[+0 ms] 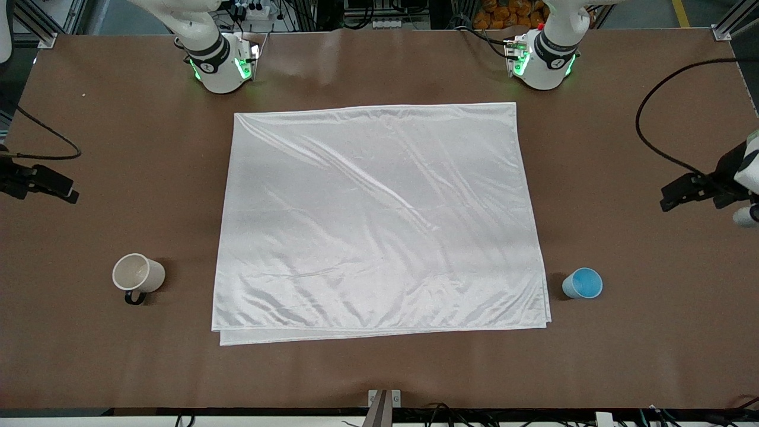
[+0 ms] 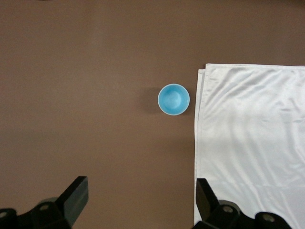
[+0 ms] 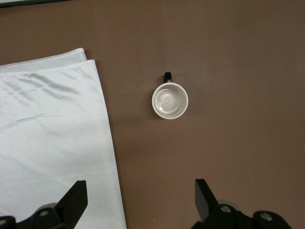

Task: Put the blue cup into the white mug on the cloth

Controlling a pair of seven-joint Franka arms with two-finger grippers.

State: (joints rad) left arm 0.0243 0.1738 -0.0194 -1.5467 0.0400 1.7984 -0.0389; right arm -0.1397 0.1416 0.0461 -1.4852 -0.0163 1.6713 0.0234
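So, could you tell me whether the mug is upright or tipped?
Upright: the mug shows a round open mouth from above and stands on the table, beside the cloth.

The brown bench (image 1: 379, 373) carries the scene, its surface matte and bare toward the front camera. A black cable (image 1: 655, 145) loops over it near the left arm's end, and another black cable (image 1: 50, 133) curves across it at the right arm's end. A small metal bracket (image 1: 384, 398) sits at the bench edge nearest the front camera. Aluminium frame corners (image 1: 724, 29) show at the farthest edge.
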